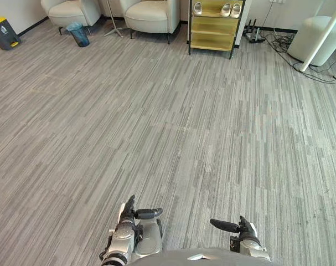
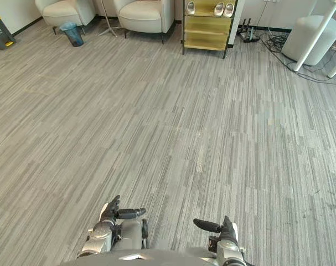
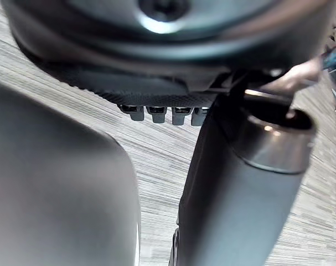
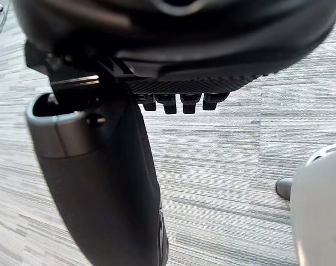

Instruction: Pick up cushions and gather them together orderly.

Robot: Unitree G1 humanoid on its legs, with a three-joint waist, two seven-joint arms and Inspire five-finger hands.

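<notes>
Left eye view: the robot's left hand and right hand hang low over a bare stretch of striped grey floor, thumbs turned toward each other, holding nothing. No loose cushions are in sight, only the pale seats of two armchairs by the far wall, well apart from both hands. Beside the chairs stands a gold shelf with shoes on its top tier. A grey bin with a yellow lid sits in the far left corner; its sticker is too small to read.

Right eye view: the same room, and again no writing can be read.

Left wrist view: the fingers show end-on in a straight row, slack and apart from the thumb, over floor.

Right wrist view: its fingers match, loosely straight and holding nothing.

Loose cushions are likely light, soft and yielding, unlikely to break. They are probably best taken by an edge or corner, or pressed between both hands.
</notes>
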